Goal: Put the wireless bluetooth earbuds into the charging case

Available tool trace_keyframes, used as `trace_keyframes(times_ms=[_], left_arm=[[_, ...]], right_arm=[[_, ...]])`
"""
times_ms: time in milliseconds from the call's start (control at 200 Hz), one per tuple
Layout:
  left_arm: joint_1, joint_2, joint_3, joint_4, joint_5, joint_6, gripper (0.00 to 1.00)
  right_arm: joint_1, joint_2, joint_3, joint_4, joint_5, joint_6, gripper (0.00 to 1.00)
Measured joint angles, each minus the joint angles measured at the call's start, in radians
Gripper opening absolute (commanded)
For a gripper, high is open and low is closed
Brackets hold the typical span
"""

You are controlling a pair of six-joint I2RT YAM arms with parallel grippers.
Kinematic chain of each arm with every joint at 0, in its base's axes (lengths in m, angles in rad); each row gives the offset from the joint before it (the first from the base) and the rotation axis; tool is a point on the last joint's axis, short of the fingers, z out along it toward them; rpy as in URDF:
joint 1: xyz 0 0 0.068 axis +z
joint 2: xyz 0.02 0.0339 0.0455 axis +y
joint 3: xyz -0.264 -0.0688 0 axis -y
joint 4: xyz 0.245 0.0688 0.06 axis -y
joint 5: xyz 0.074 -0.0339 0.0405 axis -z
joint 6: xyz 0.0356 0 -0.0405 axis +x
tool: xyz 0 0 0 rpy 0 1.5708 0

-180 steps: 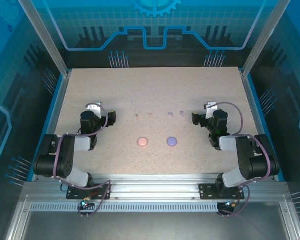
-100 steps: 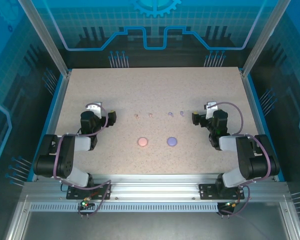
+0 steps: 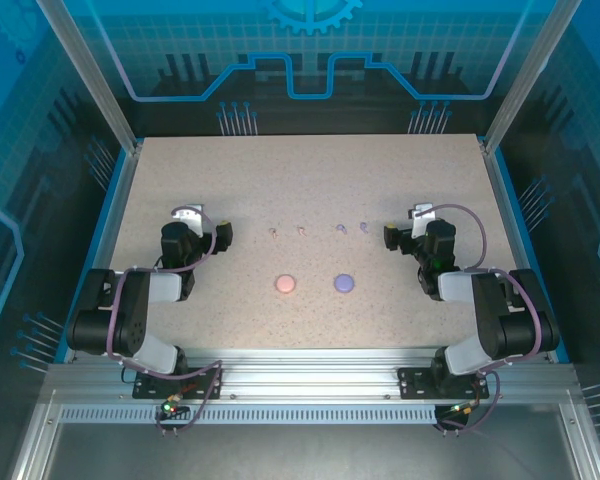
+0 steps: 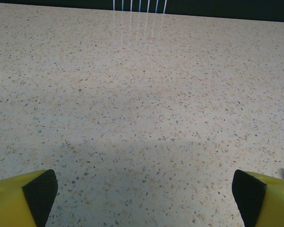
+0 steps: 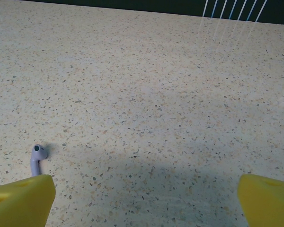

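Currently lying in a row on the table point(image 3: 310, 170): two pink earbuds point(image 3: 272, 231), two purple earbuds point(image 3: 364, 226). Pink case point(image 3: 285, 284) and purple case point(image 3: 344, 283) are sitting nearer the arms. Left gripper point(image 3: 223, 234) and right gripper point(image 3: 390, 236) are flanking the row, jaws apart, empty.

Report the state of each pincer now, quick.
Left pincer: open, holding nothing.
Right pincer: open, holding nothing.

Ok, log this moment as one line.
left gripper open | right gripper open | earbuds on table | pink case, purple case untouched
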Motion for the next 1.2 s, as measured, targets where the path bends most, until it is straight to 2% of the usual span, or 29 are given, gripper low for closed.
trace_keyframes(times_ms=[185, 280, 415, 575, 745, 875, 995, 1201], left_arm=[[0.000, -0.001, 0.000, -0.002, -0.003, 0.000, 0.99], [0.000, -0.033, 0.002, -0.060, -0.018, -0.001, 0.99], [0.000, -0.113, 0.051, -0.200, -0.032, -0.003, 0.99], [0.000, -0.233, 0.129, -0.381, -0.037, -0.056, 0.99], [-0.017, -0.350, 0.231, -0.602, -0.037, -0.190, 0.99], [-0.087, -0.396, 0.304, -0.741, -0.045, -0.313, 0.99], [-0.169, -0.430, 0.310, -0.829, -0.048, -0.433, 0.99], [-0.257, -0.432, 0.309, -0.903, -0.032, -0.597, 0.99]], right_arm=[[0.000, -0.008, 0.001, -0.014, 0.008, 0.001, 1.00], [0.000, -0.074, 0.034, -0.145, 0.034, 0.012, 1.00], [-0.002, -0.164, 0.171, -0.354, 0.043, 0.062, 1.00], [-0.006, -0.238, 0.260, -0.541, 0.078, 0.220, 1.00], [-0.021, -0.232, 0.377, -0.789, 0.058, 0.328, 1.00], [-0.005, -0.235, 0.431, -0.935, 0.010, 0.350, 0.98], [0.063, -0.245, 0.498, -1.098, -0.006, 0.364, 0.98], [0.203, -0.276, 0.562, -1.284, -0.011, 0.409, 0.95]])
